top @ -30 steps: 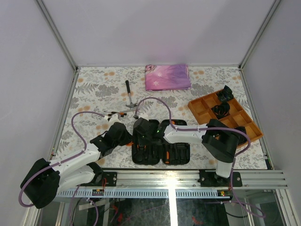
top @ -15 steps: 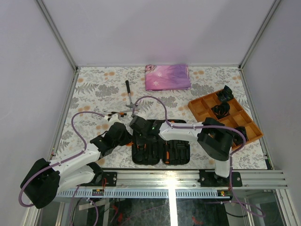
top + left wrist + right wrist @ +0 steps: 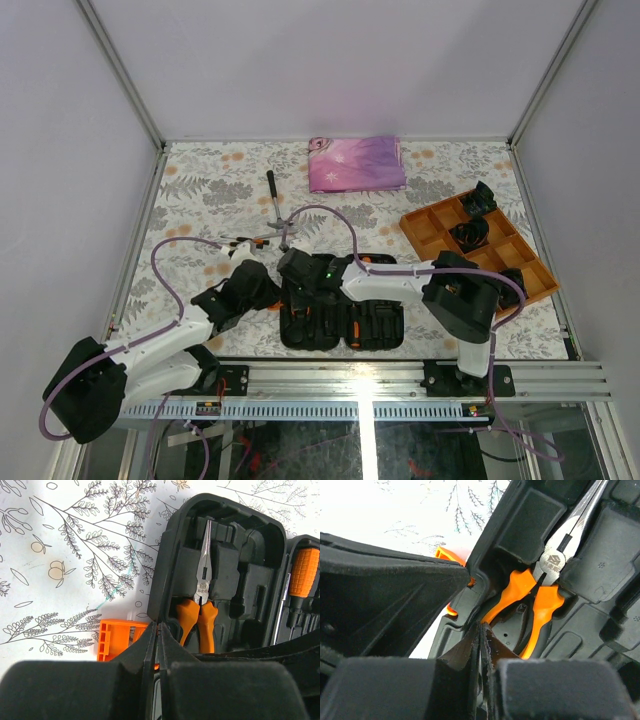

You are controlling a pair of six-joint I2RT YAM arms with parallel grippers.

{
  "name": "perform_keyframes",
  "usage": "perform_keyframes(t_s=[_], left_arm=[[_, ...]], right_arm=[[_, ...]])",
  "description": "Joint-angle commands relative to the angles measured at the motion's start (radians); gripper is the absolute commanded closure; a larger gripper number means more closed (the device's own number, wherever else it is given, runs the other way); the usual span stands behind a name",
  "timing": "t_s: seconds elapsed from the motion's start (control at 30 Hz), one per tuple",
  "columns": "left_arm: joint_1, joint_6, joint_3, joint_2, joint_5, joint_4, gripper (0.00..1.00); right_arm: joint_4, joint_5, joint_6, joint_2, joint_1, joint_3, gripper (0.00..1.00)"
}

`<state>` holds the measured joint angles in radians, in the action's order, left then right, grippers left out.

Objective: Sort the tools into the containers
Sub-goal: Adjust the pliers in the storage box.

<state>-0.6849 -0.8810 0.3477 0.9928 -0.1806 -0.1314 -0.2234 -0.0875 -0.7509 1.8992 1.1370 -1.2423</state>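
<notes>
R tool (image 3: 481, 627) slid left over case (image 3: 167, 550), now pressed together, empty; L tool (image 3: 156, 628) same; pliers (image 3: 202, 587) look seated, hammer (image 3: 274, 195) upper-left still out

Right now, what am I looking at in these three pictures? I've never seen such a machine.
This is a two-armed robot bolted at the near edge of a table. One picture looks down from above; the other two come from a camera on each wrist. The left gripper and right gripper, both shut with nothing visibly held, sit at the left side of an open black tool case, where orange-handled pliers lie in their slot. Farther back lie a hammer, a pink cloth and an orange tray.
</notes>
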Motion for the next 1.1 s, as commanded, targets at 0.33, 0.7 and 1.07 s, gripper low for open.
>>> perform_keyframes(t_s=[0.33, 0.7, 1.07], left_arm=[[-0.012, -0.009, -0.027, -0.02, 0.0, -0.128, 0.97], [-0.011, -0.008, -0.025, -0.011, 0.004, -0.12, 0.95], [-0.011, -0.01, -0.029, -0.016, 0.008, -0.119, 0.96]], right_arm=[[0.195, -0.207, 0.036, -0.333, 0.027, 0.253, 0.8], [0.183, -0.135, -0.064, -0.319, -0.012, 0.332, 0.78], [0.23, -0.045, -0.062, -0.25, -0.016, 0.314, 0.78]])
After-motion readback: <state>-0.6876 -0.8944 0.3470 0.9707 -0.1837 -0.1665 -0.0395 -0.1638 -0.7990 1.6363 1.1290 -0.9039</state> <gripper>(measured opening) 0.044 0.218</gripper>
